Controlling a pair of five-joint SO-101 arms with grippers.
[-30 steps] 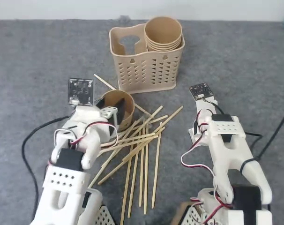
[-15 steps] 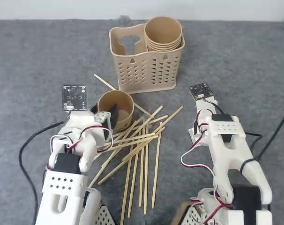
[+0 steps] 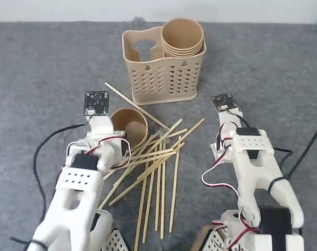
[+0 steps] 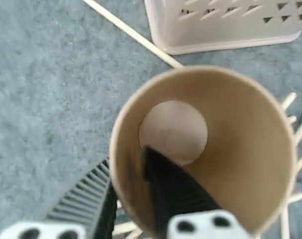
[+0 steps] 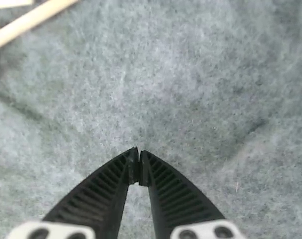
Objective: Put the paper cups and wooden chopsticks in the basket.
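A brown paper cup (image 3: pixel 129 125) stands mouth up at the edge of a loose pile of wooden chopsticks (image 3: pixel 156 164) in the middle of the grey mat. My left gripper (image 4: pixel 127 164) is closing on the cup's (image 4: pixel 230 149) wall, one finger inside and one outside. The beige basket (image 3: pixel 163 78) stands behind, with a stack of paper cups (image 3: pixel 182 32) in its right half. My right gripper (image 5: pixel 139 154) is shut and empty, hanging over bare mat to the right of the pile.
A single chopstick (image 3: pixel 135 104) lies slanted between the cup and the basket (image 4: pixel 226 25). A chopstick end (image 5: pixel 31 17) lies ahead of the right gripper. Open mat stretches to the left and right of the basket.
The left wrist has turned and moved lower, and the cup is still mouth up. The right arm has not moved.
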